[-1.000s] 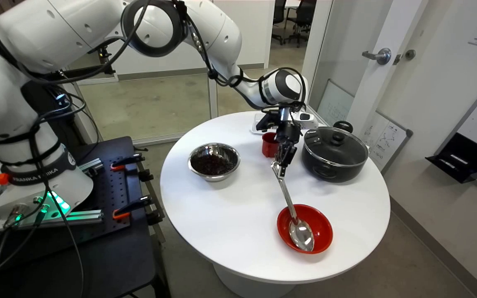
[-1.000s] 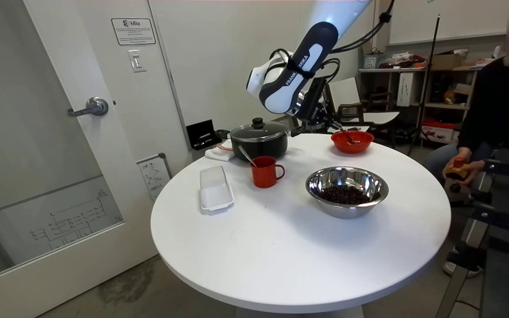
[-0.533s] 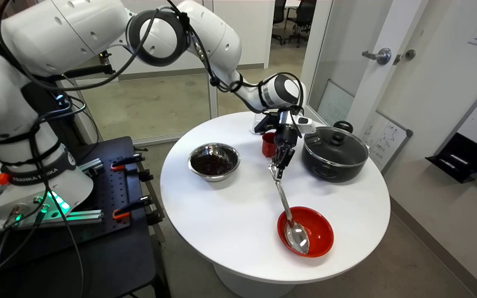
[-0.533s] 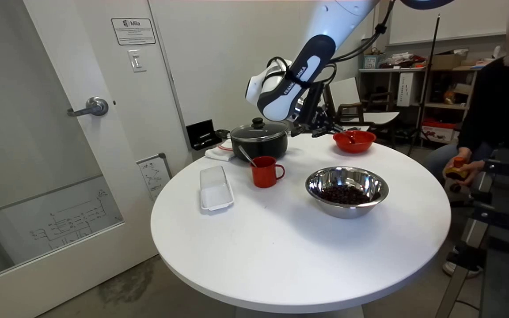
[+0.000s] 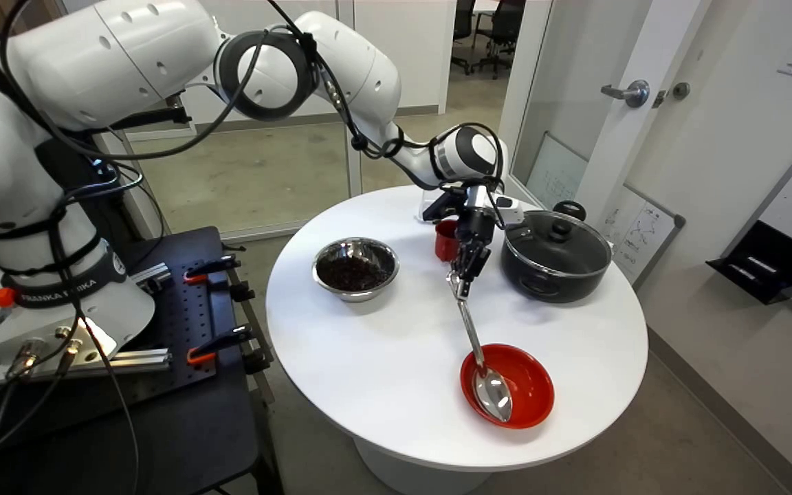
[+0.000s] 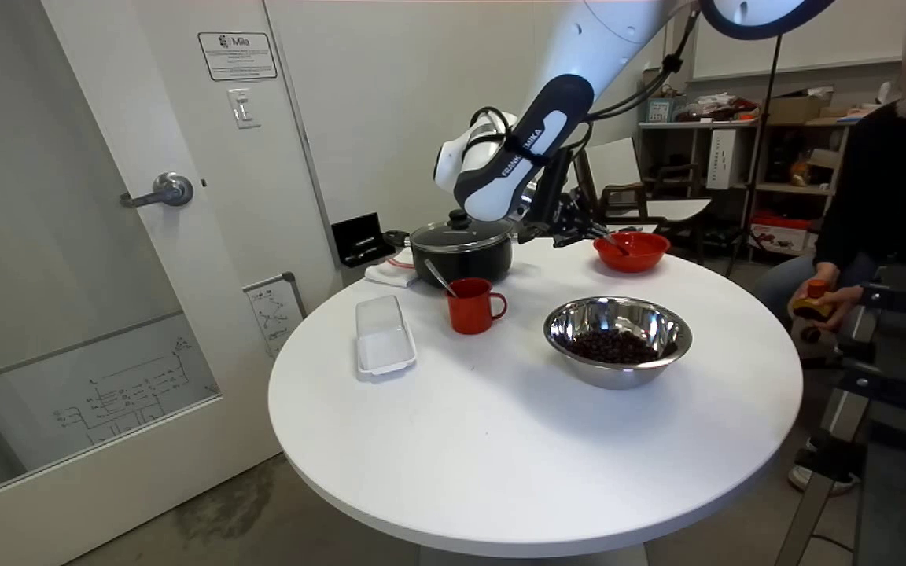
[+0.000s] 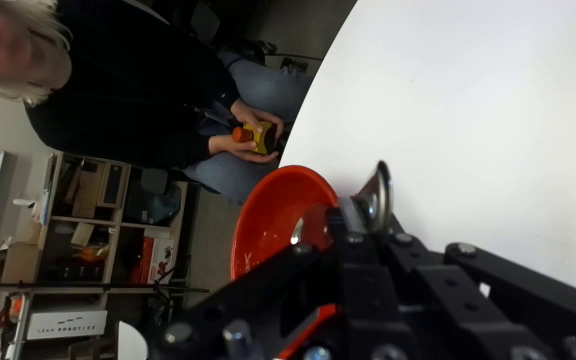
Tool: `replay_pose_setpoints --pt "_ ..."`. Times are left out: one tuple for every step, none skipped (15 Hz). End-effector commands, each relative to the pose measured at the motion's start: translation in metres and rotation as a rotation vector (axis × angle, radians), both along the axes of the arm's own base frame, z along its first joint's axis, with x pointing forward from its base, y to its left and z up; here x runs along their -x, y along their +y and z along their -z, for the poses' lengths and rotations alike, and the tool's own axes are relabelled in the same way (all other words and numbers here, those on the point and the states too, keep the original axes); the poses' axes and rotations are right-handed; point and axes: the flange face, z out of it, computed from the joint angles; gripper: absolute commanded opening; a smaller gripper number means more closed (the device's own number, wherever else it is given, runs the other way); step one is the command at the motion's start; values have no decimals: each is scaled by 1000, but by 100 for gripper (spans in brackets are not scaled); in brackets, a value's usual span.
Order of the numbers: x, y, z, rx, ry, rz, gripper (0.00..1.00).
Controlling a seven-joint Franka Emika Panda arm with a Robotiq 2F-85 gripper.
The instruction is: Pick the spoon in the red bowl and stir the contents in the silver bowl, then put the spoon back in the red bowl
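On the round white table (image 5: 382, 357), near its edge, stands the red bowl (image 5: 530, 385), with the head of the spoon (image 5: 474, 339) within its rim; whether the two touch, I cannot tell. From there the spoon slants up to the gripper (image 5: 463, 289), whose jaws are clamped on it close to the handle's end. In the wrist view that end juts out beside the fingertips. Well apart from the red bowl sits the silver bowl (image 6: 618, 376), the contents (image 6: 614, 346) lying dark across its bottom. In an exterior view, a metal utensil (image 6: 439, 277) leans out of the red mug (image 6: 469, 314), and a white dish (image 6: 386, 350) lies near it. The black pot (image 6: 469, 265), lid on, stands close to the mug, with a cloth (image 6: 388, 275) just beside it. The arm (image 5: 361, 75) reaches over from a black stand (image 5: 183, 426). A person (image 7: 128, 85) sits by the table's edge, holding a yellow box (image 7: 264, 137).
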Motion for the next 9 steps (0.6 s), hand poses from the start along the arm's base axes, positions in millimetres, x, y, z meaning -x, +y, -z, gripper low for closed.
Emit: replay_pose_setpoints --pt "-3 0 2 25 53 -16 1" --pt "-2 0 3 23 66 -17 1" --pt "-2 0 4 21 72 -17 1" --pt "-2 -1 5 18 80 -18 1" --pt "-2 -1 5 19 87 -18 1" --pt "-2 0 6 19 93 -19 1" --pt "-2 0 6 18 99 -19 1" --pt "-2 0 7 19 104 -18 1" --pt "-2 0 7 21 110 -17 1"
